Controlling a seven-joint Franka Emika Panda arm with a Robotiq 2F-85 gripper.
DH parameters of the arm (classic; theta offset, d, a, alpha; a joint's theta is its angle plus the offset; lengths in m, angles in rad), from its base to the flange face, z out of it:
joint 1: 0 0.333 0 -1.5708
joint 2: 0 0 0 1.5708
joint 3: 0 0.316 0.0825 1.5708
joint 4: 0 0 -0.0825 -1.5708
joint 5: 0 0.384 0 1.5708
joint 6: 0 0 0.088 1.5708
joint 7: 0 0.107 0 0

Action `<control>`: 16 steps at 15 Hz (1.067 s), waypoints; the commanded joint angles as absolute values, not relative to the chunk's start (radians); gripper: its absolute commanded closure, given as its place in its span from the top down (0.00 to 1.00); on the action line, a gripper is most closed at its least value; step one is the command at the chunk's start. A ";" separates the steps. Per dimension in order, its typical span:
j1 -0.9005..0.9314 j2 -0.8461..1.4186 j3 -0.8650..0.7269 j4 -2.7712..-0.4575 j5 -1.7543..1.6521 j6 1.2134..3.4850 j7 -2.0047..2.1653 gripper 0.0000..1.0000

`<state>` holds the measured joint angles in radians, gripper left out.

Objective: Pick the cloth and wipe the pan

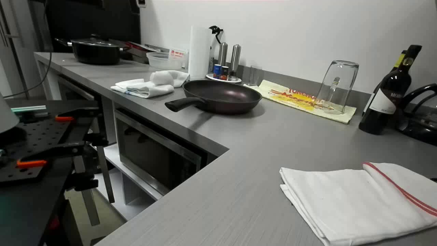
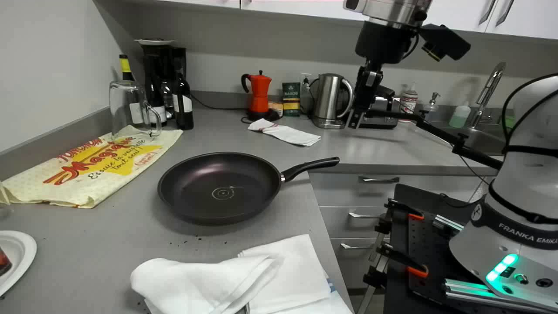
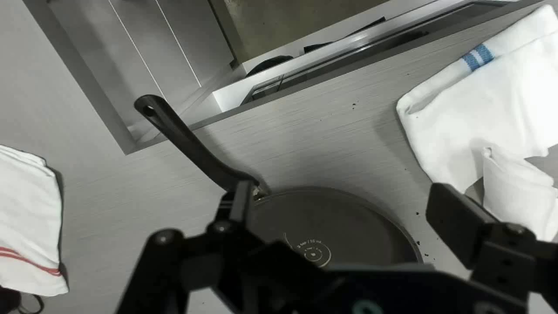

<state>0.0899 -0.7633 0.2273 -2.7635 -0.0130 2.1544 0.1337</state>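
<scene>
Seemingly just starting, with jaws wide and empty: yet to pick a cloth (image 3: 488,113) and wipe the pan (image 2: 220,189).

A narrow strip of bare counter (image 1: 259,160) parts the pan (image 2: 220,187) from the blue-striped cloth (image 3: 492,109), and a broader stretch lies between pan and red-striped cloth (image 1: 355,201). The handle (image 3: 187,141) juts out at the counter's edge, blocking a low pass there. Toward the wall (image 1: 290,41), a glass mug (image 1: 338,85) (see-through, its outline faint) and wine bottles (image 1: 385,99) stand tall; a paper towel roll (image 1: 199,53) rises near the blue-striped cloth. The gripper (image 3: 343,207) hangs higher than the pan, its fingers (image 3: 239,203) spread.
</scene>
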 commanded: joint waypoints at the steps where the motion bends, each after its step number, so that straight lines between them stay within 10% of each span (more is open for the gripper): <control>1: 0.104 -0.761 0.214 -2.761 -0.025 2.151 0.143 1.00; 16: 0.127 -0.462 0.177 -2.667 -0.010 2.354 0.034 1.00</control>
